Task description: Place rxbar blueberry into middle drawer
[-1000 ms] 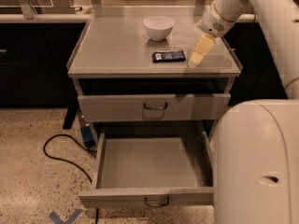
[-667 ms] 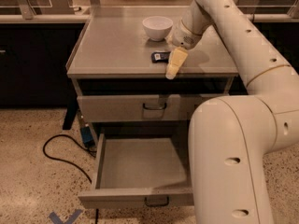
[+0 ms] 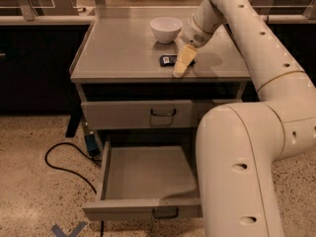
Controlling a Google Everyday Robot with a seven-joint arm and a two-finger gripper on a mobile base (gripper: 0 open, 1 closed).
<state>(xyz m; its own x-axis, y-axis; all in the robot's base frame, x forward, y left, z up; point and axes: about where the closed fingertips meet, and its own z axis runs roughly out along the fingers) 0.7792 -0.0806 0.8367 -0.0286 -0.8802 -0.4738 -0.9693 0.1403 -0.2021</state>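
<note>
The rxbar blueberry (image 3: 168, 59), a small dark flat bar, lies on the grey cabinet top just in front of the white bowl (image 3: 166, 28). My gripper (image 3: 180, 66) hangs at the end of the white arm, directly over the bar's right end, and hides part of it. The tip is at or just above the cabinet top by the bar's front edge. The middle drawer (image 3: 129, 212) is pulled out wide below, with nothing in it, and its dark loop handle (image 3: 165, 214) is on the front.
The closed upper drawer front (image 3: 123, 114) sits above the open one. My large white arm and base (image 3: 237, 167) fill the right side and overlap the drawer's right edge. A black cable (image 3: 64, 162) lies on the speckled floor at left.
The arm has swung left. The gripper moved from the bar's right side to over the bar's right end. The bar, bowl and drawer have not moved.
</note>
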